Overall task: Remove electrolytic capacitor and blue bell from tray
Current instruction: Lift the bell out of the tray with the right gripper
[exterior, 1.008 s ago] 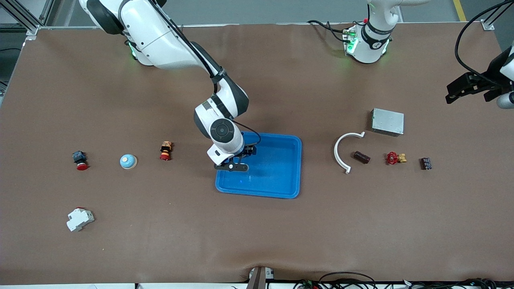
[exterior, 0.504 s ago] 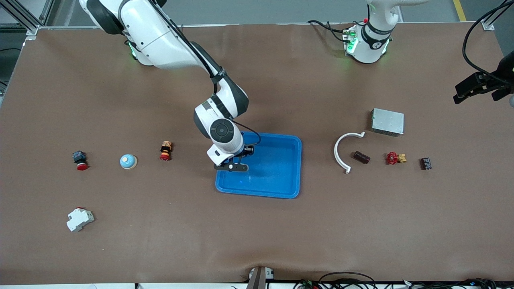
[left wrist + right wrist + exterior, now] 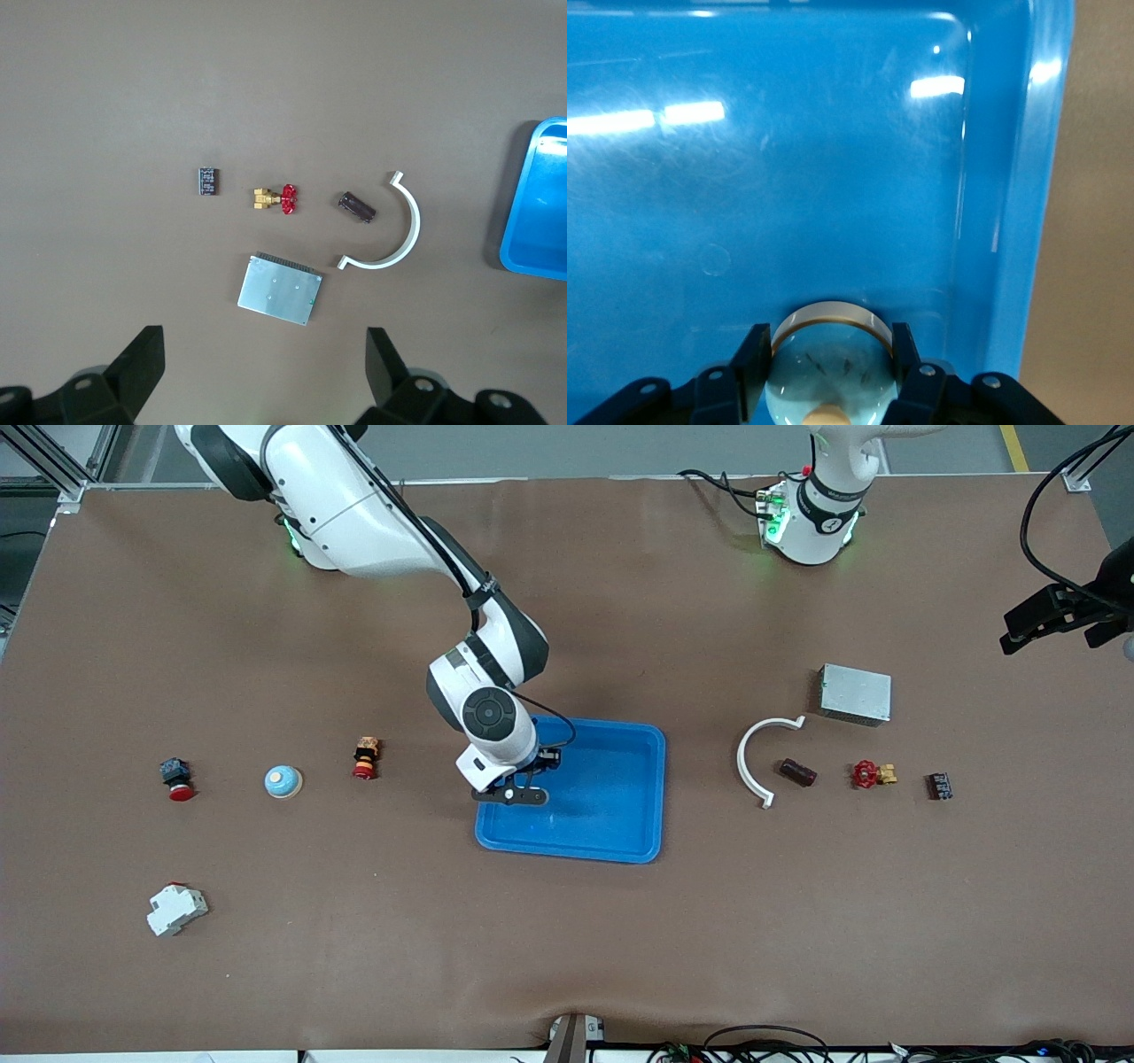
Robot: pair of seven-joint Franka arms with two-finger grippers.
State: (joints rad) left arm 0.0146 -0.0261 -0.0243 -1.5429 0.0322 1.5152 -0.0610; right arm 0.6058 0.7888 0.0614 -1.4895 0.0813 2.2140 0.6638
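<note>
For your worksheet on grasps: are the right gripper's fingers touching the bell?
Touching: the right wrist view shows the fingers pressed against both sides of the bell over the blue tray.

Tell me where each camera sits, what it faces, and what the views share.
Front view: high across the table, facing both bases; shows both arms, the right gripper over the blue tray.
Left wrist view: looks down past the open left gripper at the capacitor and metal box.
Right wrist view: looks into the tray, fingers shut on a bell.
Shared: all three show the tray.
</note>
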